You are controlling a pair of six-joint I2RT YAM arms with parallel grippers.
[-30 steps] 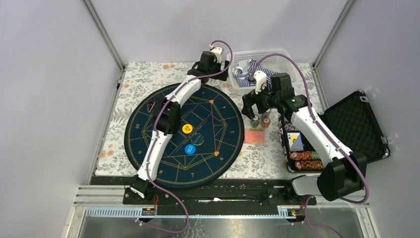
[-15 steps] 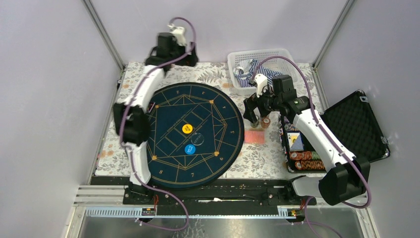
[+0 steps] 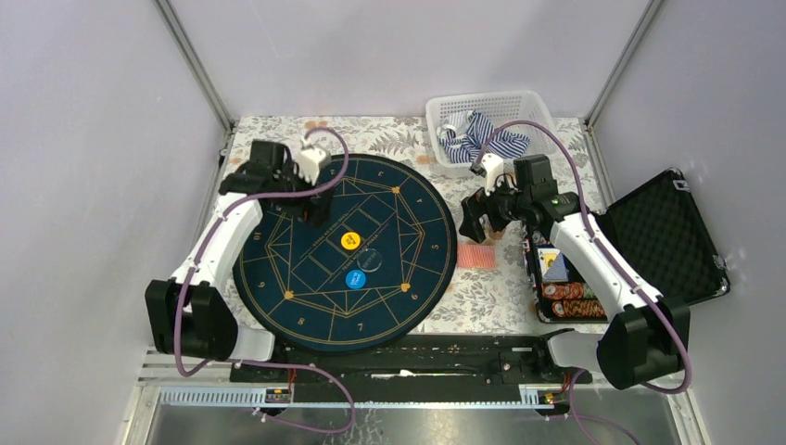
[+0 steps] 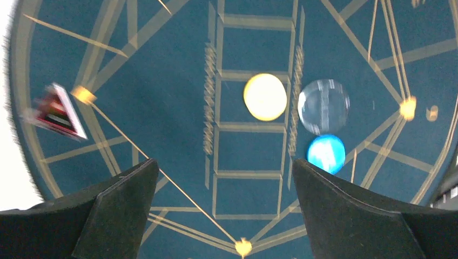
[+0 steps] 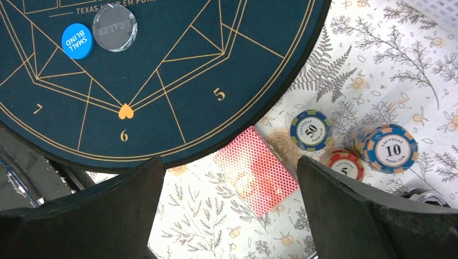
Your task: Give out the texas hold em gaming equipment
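Viewing both wrists, I note jaws spread wide — left gripper over the mat, right gripper over cards beside chips.

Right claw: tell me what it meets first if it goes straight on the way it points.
Most likely the red-backed card deck, lying on the floral cloth below the open right claw; depth is unclear.

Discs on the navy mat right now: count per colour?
Orange disc: 1
Blue disc: 1
Clear disc: 1
Total: 3
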